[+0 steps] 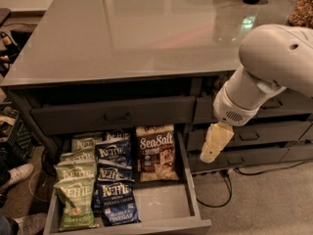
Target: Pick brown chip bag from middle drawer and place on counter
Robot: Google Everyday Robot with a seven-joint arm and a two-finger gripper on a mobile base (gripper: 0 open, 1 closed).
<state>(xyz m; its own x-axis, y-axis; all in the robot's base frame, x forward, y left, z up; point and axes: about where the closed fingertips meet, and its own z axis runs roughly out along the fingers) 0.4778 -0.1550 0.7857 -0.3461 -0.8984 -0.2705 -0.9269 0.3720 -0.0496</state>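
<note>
**Arm** (266, 65): the large white rounded housing entered from the right edge and sat over the front right corner of the counter. A narrower white segment ran from it down and to the left, ending in a wrist cuff with a vent grille.

**Claw** (215, 142): pale tan, it hung below the cuff and pointed down and slightly left. It was in front of the right-hand bank of drawers (254, 136), just right of the open drawer's side wall and outside it. It could not be told whether it was open or closed. It was apart from every bag and held none of them.

**Brown chip bag** (156, 153): it lay flat, face up, with its "Sea Salt" lettering readable, at the back right of the middle drawer. Its left edge was beside the blue bags.

**Middle drawer** (164, 207): pulled well out, with bare pale floor showing at the front right.

**Blue Kettle bags** (114, 180): they were overlapping in a column down the drawer's centre.

**Green Kettle bags** (76, 202): they were overlapping along the left side.

**Upper drawer** (112, 115): closed, with a dark handle.

**Counter** (137, 33): glossy grey and reflective, it spanned the cabinet top.

**Cable** (222, 192): it was looped on the floor below the claw.
</note>
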